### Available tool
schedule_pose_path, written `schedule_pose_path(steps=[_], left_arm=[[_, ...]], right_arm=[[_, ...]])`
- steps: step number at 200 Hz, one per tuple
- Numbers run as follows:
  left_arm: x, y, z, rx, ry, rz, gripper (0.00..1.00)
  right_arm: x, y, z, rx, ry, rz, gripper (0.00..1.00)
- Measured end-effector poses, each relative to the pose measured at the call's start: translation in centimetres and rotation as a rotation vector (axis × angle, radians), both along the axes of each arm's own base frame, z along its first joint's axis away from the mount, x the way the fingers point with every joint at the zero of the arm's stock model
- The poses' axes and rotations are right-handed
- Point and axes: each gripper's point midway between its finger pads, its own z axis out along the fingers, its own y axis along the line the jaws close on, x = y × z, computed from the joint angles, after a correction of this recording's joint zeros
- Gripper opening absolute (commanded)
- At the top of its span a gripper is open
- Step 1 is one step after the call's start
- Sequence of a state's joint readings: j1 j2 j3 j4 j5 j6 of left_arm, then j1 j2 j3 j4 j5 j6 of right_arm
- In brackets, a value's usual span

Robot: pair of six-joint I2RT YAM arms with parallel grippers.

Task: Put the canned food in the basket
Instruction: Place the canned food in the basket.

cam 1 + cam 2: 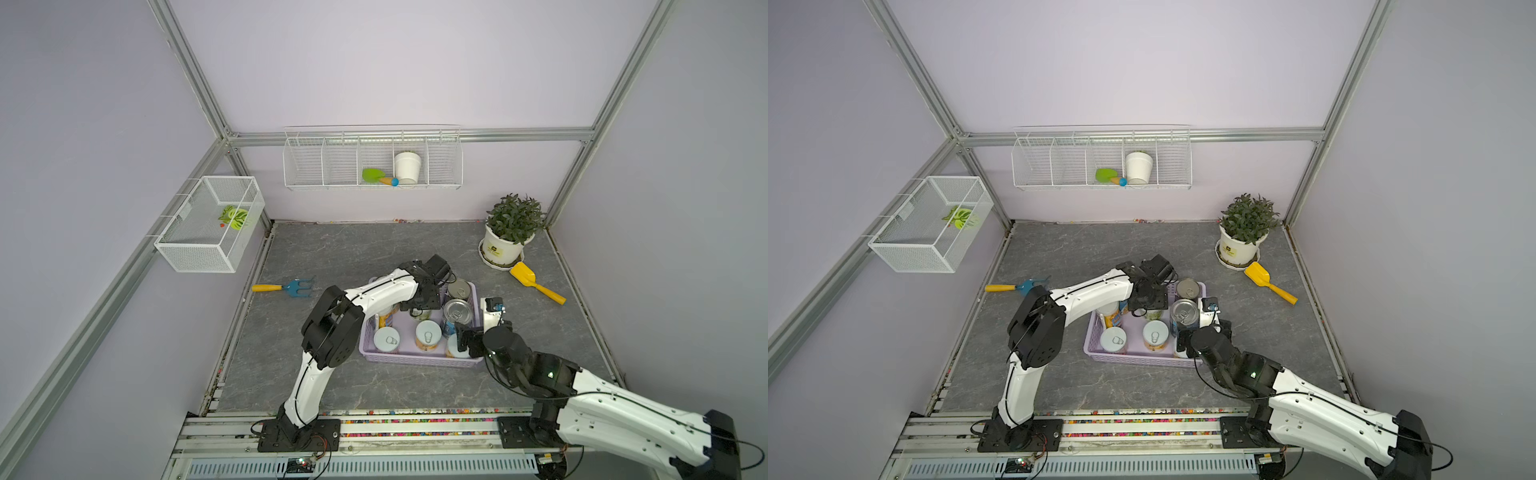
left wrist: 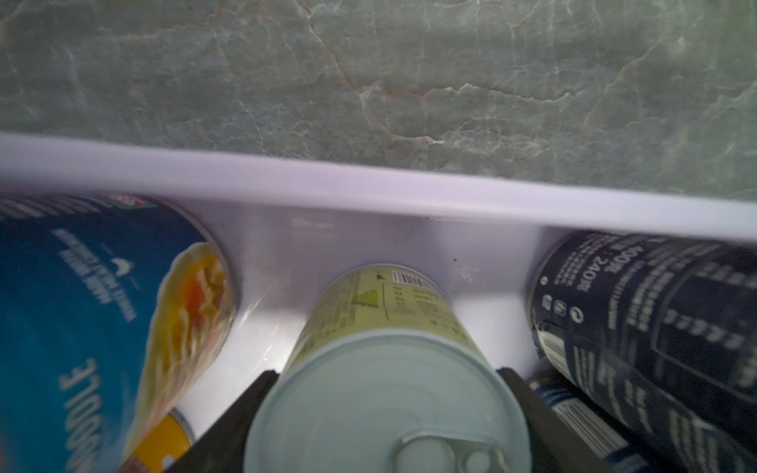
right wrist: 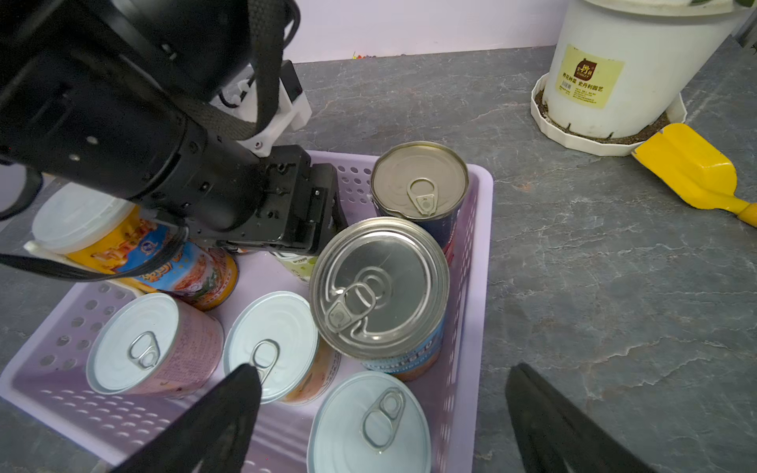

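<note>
The lavender basket [image 1: 415,360] [image 1: 1133,360] sits mid-table and holds several cans. My left gripper [image 2: 387,389] [image 1: 422,311] reaches down into its far side, shut on a pale-lidded, green-labelled can [image 2: 381,311] that stands upright on the basket floor by the far wall [image 2: 368,180]. A blue-labelled can [image 2: 82,307] and a dark-labelled can [image 2: 655,311] flank it. My right gripper [image 3: 383,372] [image 1: 465,338] hangs open over the basket's near right corner, above a pale-lidded can [image 3: 368,426]. A tall silver-topped can [image 3: 379,286] stands just beyond it.
A potted plant [image 1: 509,232] and a yellow shovel [image 1: 536,282] are at the back right. A blue hand rake [image 1: 286,287] lies left of the basket. White wire baskets hang on the left wall [image 1: 208,224] and back wall [image 1: 372,162].
</note>
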State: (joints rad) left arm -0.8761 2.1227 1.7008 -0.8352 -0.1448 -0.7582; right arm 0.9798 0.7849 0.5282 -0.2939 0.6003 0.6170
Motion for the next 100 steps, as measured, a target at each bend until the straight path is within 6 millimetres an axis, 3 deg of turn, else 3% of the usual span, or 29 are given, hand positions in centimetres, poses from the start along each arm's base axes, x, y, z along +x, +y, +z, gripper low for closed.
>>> schedule_pose_path(steps=[31,50,62,100], left_arm=[[0.4,0.1,-0.1,0.012,-0.009,0.01,0.56],[0.6,0.0,-0.1,0.017,-0.012,0.015,0.79],[0.7,0.0,-0.1,0.019,-0.015,0.016,0.85],[1.2,-0.2,-0.8,0.022,-0.017,0.021,0.88]], right_arm=[[0.1,-0.1,-0.2,-0.006,0.006,-0.005,0.98],[0.1,-0.1,-0.2,-0.007,0.006,-0.006,0.98],[0.2,-0.1,-0.2,-0.007,0.007,-0.007,0.98],[0.2,-0.2,-0.2,-0.001,0.009,-0.013,0.98]])
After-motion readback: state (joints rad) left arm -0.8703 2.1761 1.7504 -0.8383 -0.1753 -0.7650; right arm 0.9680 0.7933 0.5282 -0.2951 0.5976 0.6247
